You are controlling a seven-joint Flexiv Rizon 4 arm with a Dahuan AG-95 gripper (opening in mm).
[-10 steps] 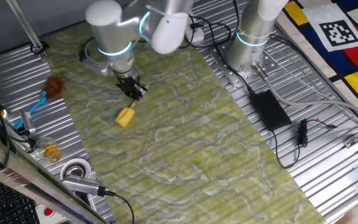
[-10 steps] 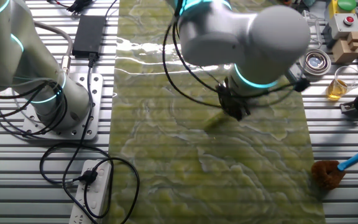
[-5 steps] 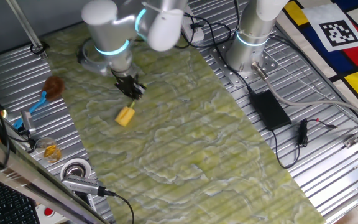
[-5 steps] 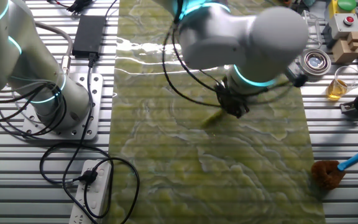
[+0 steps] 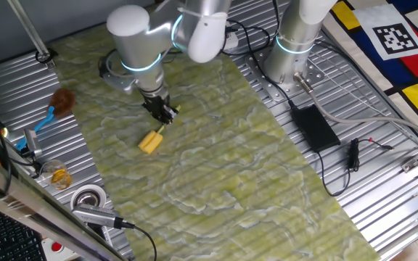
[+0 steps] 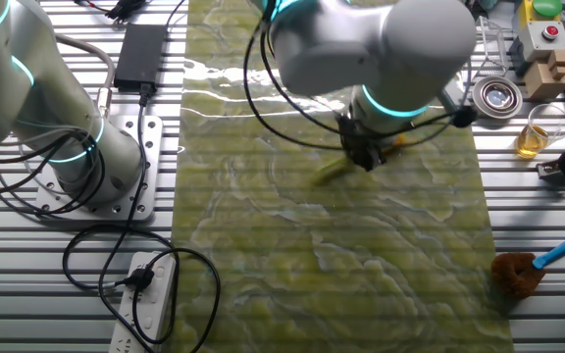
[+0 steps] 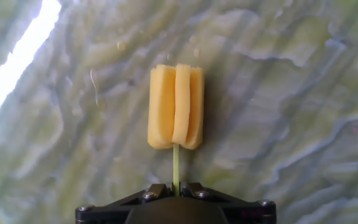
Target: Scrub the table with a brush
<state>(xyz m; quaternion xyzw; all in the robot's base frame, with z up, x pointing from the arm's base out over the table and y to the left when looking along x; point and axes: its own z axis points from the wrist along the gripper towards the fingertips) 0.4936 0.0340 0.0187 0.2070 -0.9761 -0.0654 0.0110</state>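
The brush (image 5: 150, 141) has a small yellow blocky head on a thin pale stem. Its head rests on the marbled yellow-green table (image 5: 252, 167). My gripper (image 5: 165, 114) is shut on the stem, just above and to the right of the head. In the other fixed view the gripper (image 6: 363, 157) holds the brush (image 6: 329, 173) slanting down to the left over the table (image 6: 292, 275). In the hand view the yellow head (image 7: 176, 107) fills the middle and the stem runs down between the jaws of my gripper (image 7: 175, 188), which pinch it.
A brown fluffy brush with a blue handle (image 5: 55, 106) lies on the ribbed metal to the left. Jars and a metal cup (image 5: 87, 197) stand near the front left. A second arm's base (image 5: 290, 54) and a black power brick (image 5: 313, 125) are on the right.
My gripper and the brush have moved a little to the right and nearer across the table; the arm's upper body has swung right. The grip on the stem is unchanged.
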